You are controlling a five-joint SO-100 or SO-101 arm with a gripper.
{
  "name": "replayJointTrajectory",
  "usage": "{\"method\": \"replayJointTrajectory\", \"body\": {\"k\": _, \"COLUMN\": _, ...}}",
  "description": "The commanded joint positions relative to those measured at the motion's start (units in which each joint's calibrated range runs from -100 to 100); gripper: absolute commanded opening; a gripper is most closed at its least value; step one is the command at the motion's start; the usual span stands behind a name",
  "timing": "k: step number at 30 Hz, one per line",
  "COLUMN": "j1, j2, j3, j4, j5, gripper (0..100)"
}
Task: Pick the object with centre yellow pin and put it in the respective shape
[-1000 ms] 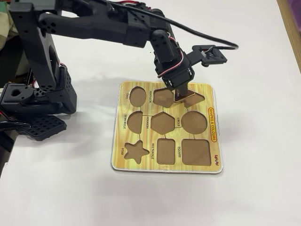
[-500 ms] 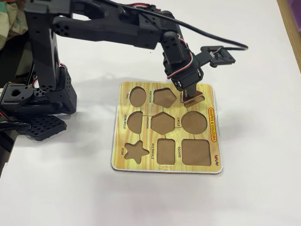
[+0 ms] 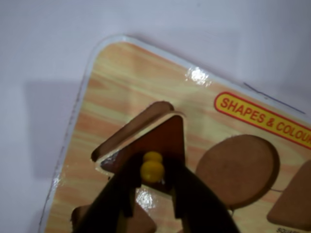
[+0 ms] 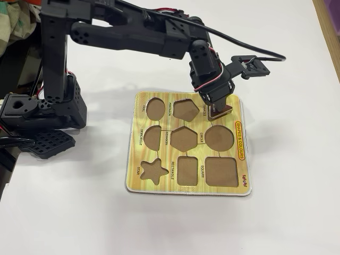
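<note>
A brown triangle piece with a yellow centre pin hangs tilted over the triangle recess at a corner of the wood-print shape board. It sits offset from the recess, whose far part shows beside it. My black gripper has a finger on each side of the pin and is shut on it. In the fixed view the gripper holds the piece at the board's far right corner, just above the surface.
The board's other recesses show no pieces in them, among them the circle, the star and the square. The arm's base stands left of the board. A black cable loops above the gripper.
</note>
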Motion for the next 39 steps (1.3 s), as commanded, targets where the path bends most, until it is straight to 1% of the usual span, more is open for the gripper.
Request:
{"method": "replayJointTrajectory", "body": {"k": 1, "j1": -0.4, "j2": -0.6, "j3": -3.6, "j4": -0.5, "j5": -0.3, "gripper": 2}}
{"method": "replayJointTrajectory", "body": {"k": 17, "j1": -1.6, "j2": 3.0, "j3": -3.8, "j4": -0.6, "j5": -0.3, "gripper": 2}}
{"method": "replayJointTrajectory", "body": {"k": 23, "j1": -3.6, "j2": 3.9, "j3": -3.8, "j4": -4.1, "j5": -0.3, "gripper": 2}}
{"method": "replayJointTrajectory", "body": {"k": 39, "j1": -4.6, "j2": 3.9, "j3": -2.5, "j4": -3.2, "j5": 0.0, "gripper": 2}}
